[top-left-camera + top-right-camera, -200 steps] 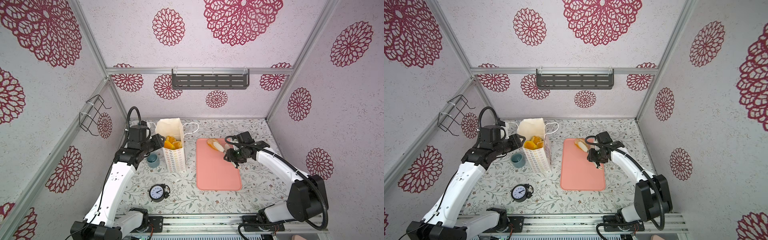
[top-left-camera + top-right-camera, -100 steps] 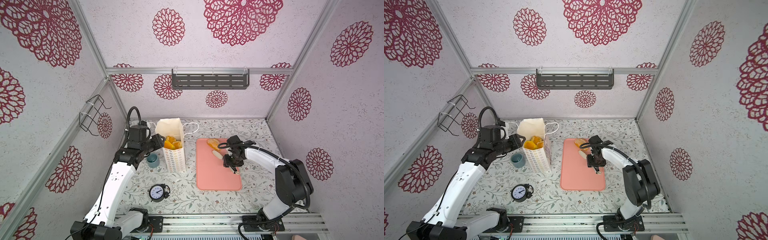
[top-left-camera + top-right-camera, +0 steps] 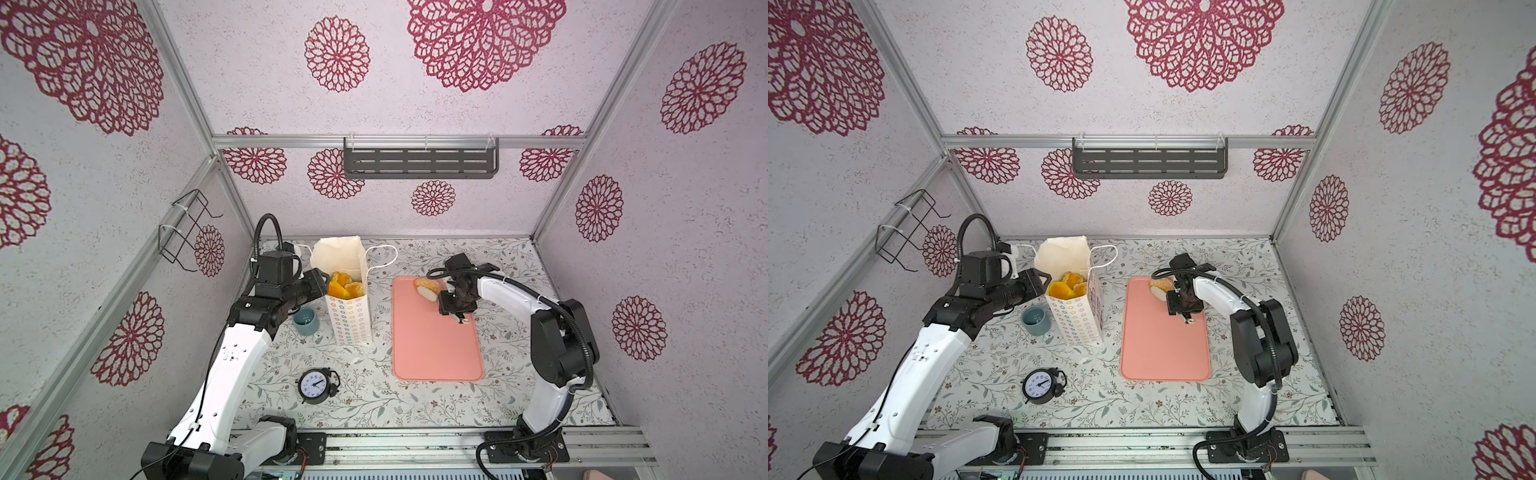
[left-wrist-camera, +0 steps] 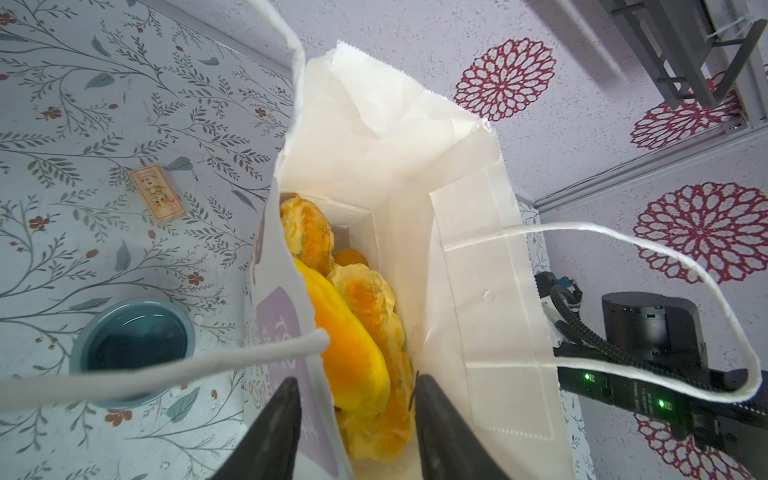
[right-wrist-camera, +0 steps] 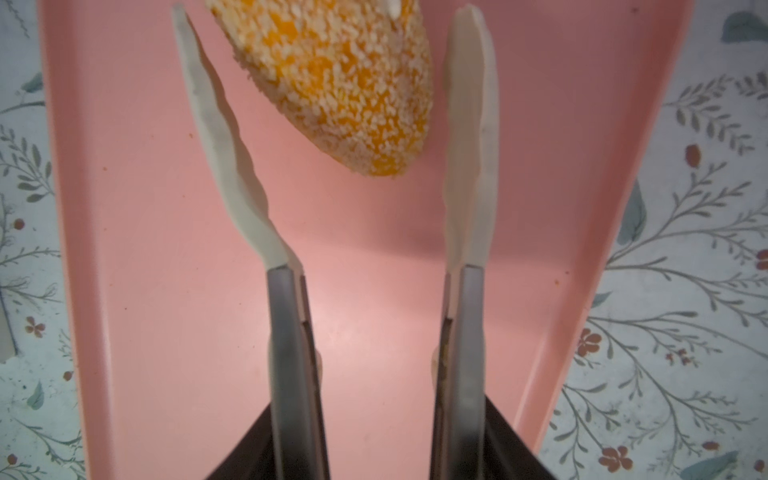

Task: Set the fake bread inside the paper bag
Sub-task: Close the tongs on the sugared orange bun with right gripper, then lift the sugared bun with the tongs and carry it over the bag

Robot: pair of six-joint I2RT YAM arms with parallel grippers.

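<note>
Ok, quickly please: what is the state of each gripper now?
Left gripper: open, straddling the paper bag wall, holding nothing.
Right gripper: open around the seeded bread, not closed on it.

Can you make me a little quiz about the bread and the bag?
1. True or false: the right pincer is shut on the crumbly bread on the tray.
2. Where is the cup? A) on the tray B) beside the bag C) inside the bag
3. Fill in: the yellow bread lies inside the ____.

Key: 1 false, its jaws stand open on either side of the bread; 2 B; 3 bag.
</note>
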